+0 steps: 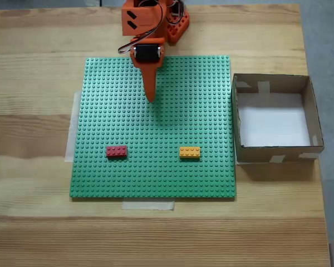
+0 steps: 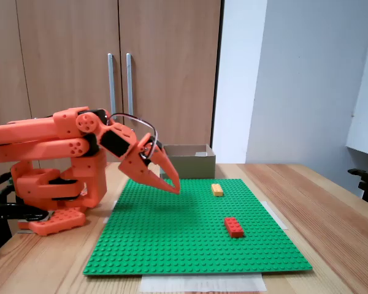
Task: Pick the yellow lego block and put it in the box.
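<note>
jaws [image 2: 173, 188] together, nothing held, above green baseplate [image 1: 156, 167], yellow lego block [image 1: 190, 152] near box [image 1: 317, 125]

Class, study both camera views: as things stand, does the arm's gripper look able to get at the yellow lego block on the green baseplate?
Probably yes. The gripper hangs above the green baseplate, and bare studs lie between it and the yellow lego block. The red brick sits well aside.
</note>
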Controlling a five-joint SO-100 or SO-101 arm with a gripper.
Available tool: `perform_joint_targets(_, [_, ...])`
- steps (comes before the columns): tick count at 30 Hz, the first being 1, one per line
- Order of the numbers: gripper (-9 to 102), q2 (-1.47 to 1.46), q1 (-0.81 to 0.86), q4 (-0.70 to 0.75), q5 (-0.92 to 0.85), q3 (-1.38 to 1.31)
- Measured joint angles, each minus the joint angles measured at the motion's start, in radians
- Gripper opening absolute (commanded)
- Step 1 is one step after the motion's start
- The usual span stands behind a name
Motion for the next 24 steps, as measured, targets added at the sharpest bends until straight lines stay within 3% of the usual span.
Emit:
perform_joint_targets(7, [-1, -0.135, 0.0, 0.078, 0.034, -0.097])
perform_joint_targets(24, [1, -0.611, -0.054, 0.298, 0.057, -0.617])
